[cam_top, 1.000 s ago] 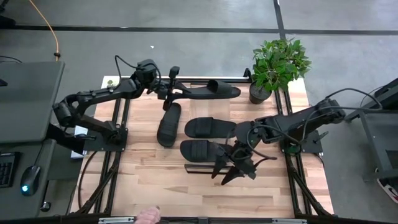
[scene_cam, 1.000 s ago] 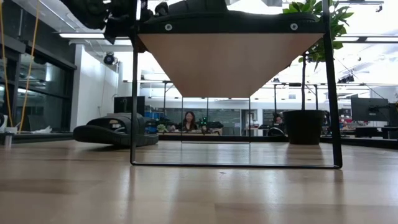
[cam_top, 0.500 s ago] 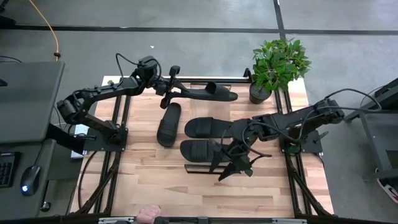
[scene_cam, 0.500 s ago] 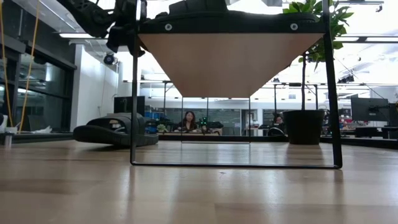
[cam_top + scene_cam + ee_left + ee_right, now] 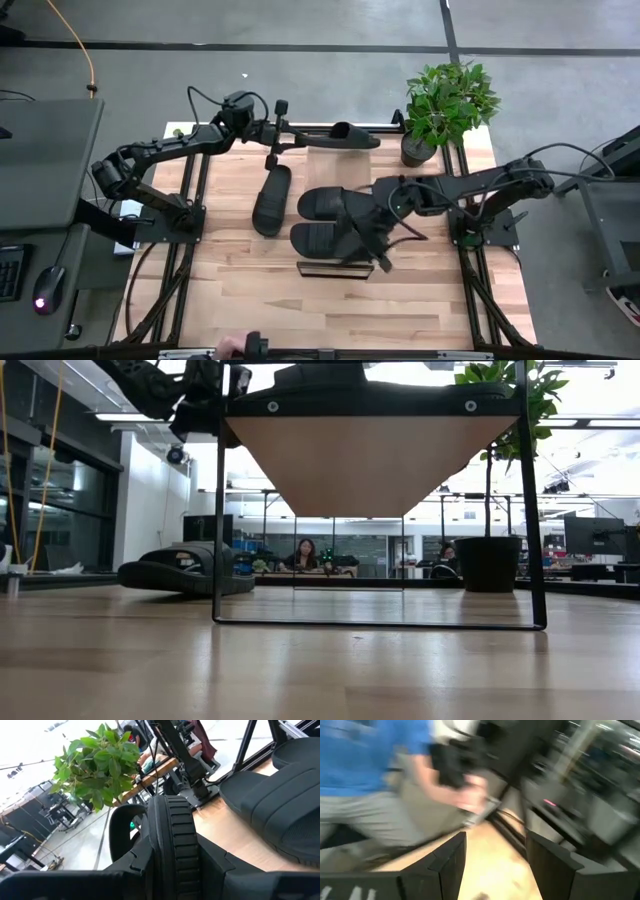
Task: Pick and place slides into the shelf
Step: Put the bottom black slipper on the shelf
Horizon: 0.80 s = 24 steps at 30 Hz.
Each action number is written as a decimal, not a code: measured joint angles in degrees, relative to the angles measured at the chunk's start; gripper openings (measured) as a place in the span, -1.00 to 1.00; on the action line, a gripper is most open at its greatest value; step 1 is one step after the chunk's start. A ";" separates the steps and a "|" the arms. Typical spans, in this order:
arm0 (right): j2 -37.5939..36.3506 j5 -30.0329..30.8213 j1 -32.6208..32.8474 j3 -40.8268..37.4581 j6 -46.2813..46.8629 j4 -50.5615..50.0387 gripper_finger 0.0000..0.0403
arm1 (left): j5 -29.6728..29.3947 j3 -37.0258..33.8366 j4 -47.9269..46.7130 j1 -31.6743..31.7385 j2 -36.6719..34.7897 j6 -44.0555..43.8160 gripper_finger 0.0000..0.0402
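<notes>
gripping a slide (image 5: 335,137), left end effector (image 5: 272,135); right end effector (image 5: 495,865) empty

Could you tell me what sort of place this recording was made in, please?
Most likely an open-plan office or robotics lab: a butcher-block table on a metal frame over grey floor, rows of desks and monitors behind, a person seated there, and a potted plant.

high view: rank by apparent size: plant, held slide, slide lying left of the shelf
1. Plant, largest, though it stands tall, nearer the camera.
2-3. Held slide in left pincer and loose slide: about alike; unranked.
</notes>
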 joint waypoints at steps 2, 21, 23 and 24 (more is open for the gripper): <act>-0.05 5.61 -0.94 0.00 1.39 0.28 -0.03 | 0.66 0.00 -0.15 0.08 0.00 0.01 -0.54; -3.80 10.71 -13.55 0.02 8.50 -3.01 -0.03 | -0.98 0.04 -1.34 0.02 0.61 2.06 -0.54; -3.80 9.96 -14.25 0.02 8.53 -3.04 -0.03 | -1.39 0.04 -1.13 0.04 0.61 2.22 -0.54; -3.80 9.55 -14.58 0.02 8.50 -3.00 -0.03 | -1.39 0.04 -1.16 0.04 0.61 2.23 -0.54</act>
